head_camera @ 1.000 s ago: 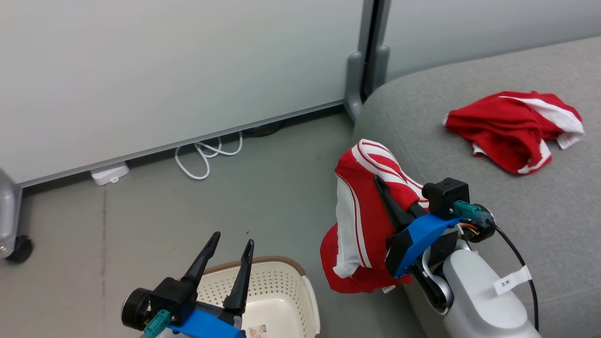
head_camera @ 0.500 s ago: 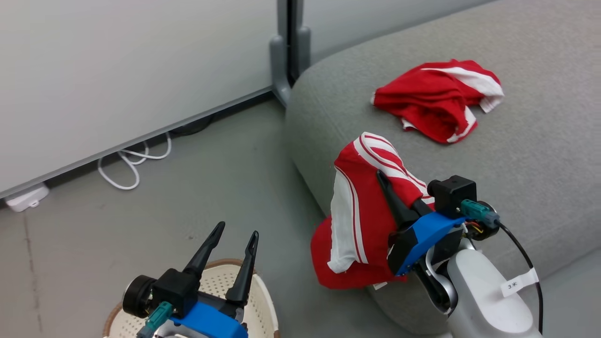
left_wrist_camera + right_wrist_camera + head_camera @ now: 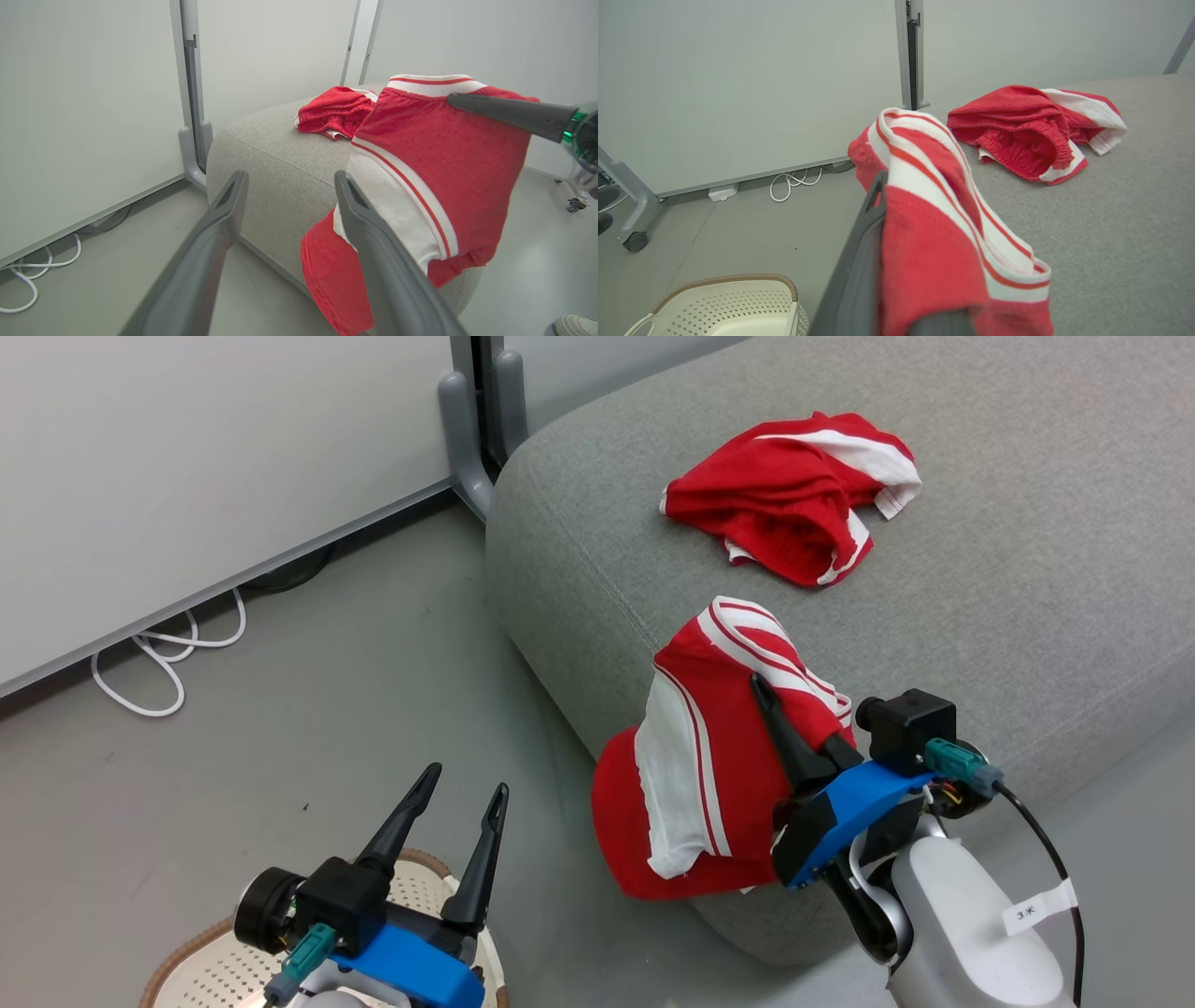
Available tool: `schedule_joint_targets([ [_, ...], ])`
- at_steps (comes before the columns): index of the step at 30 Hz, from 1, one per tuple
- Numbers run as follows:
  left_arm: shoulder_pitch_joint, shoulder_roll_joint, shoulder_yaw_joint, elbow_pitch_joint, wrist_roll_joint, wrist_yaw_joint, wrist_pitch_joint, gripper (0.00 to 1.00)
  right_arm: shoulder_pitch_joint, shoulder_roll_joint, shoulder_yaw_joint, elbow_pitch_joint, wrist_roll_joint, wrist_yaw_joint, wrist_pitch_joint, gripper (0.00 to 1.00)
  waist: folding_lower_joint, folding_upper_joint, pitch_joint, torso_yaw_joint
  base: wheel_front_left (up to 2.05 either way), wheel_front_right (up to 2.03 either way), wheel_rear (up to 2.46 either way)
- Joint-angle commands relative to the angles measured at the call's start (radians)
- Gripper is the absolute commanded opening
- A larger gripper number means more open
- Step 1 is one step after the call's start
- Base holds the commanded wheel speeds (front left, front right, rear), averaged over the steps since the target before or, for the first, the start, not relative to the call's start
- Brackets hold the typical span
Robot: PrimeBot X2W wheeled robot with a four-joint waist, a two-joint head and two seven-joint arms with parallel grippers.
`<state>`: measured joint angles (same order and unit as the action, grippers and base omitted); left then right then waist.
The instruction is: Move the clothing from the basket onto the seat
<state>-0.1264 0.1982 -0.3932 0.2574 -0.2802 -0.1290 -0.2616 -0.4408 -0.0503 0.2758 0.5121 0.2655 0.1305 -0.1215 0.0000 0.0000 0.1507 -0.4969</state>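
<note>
There are two red garments with white stripes here, one basket and one seat. The first garment (image 3: 784, 504) lies crumpled on top of the grey seat (image 3: 1027, 569), toward its far side and well apart from both arms. The second garment (image 3: 719, 756) is caught in the right jaws, which are clamped tight on it. The cloth drapes over the dark fingers (image 3: 789, 747) and hangs down past the seat's near edge, close to its rounded corner. I cannot tell whether it touches the cushion. The right arm (image 3: 971, 943) rises from low beside the seat, with its jaws angled up and in toward the cushion. The left jaws stand spread wide with nothing between them, their fingers (image 3: 401, 821) pointing upward just over the cream basket (image 3: 738, 298). The basket sits on the floor (image 3: 280, 709), apart from the seat's corner.
</note>
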Motion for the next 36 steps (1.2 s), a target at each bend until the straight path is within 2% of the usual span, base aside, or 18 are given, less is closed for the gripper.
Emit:
schedule_joint_targets([
  [1,-0.013,0.007,0.001,-0.001,-0.001,-0.002,-0.005,1.00,0.011,0.000,-0.001,-0.005,0.003,0.000,-0.006,0.00,0.0000,0.0000,0.002,-0.002,0.00,0.00,0.00],
  [14,-0.026,0.019,-0.006,-0.006,-0.006,-0.002,-0.005,1.00,-0.038,0.000,-0.041,-0.012,0.039,0.000,-0.013,0.00,0.0000,0.0000,0.025,0.015,0.00,0.00,0.00],
  [24,-0.068,0.059,0.001,-0.049,0.020,-0.002,-0.005,1.00,-0.279,-0.010,-0.181,-0.018,0.043,0.000,0.014,0.00,0.0000,0.0000,0.129,0.037,0.00,0.00,0.00],
  [30,-0.118,0.093,-0.003,-0.086,0.038,-0.002,-0.005,1.00,-0.462,-0.086,-0.311,-0.043,0.055,0.000,0.068,0.00,0.0000,0.0000,0.243,0.068,0.00,0.00,0.00],
  [36,-0.182,0.130,-0.005,-0.126,0.051,-0.002,-0.005,1.00,-0.635,-0.192,-0.486,-0.061,0.005,0.000,0.086,0.00,0.0000,0.0000,0.359,0.107,0.00,0.00,0.00],
])
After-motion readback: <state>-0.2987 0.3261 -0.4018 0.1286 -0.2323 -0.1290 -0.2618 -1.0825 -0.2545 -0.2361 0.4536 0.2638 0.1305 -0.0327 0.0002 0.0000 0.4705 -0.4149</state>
